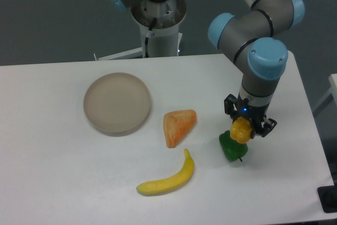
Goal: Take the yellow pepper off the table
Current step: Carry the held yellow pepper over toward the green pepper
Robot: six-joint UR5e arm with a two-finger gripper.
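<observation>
Yellow pepper (pixel 240 129) clamped in the end effector (pixel 243 130) at right of the white surface (pixel 47 183), raised well clear of it, overlapping a green pepper (pixel 230 148) in the view. Black fingers (pixel 229 107) closed on either side of the yellow lobes, wrist pointing straight down. Green pepper resting on the surface, near the right edge but not at it, a bare strip of white between it and that edge. Left of the pair, well apart: an orange wedge-shaped toy (pixel 178 125) at centre, pointing down toward a banana (pixel 167 179) curved along the near side. Round beige plate (pixel 117 103) farther left, apart from the wedge. Open white stretches at far left, along the front edge under the banana, and along the back edge behind the plate. Arm's grey and blue joints (pixel 255 40) reaching over the back right corner, base mounted beyond the rear edge.
</observation>
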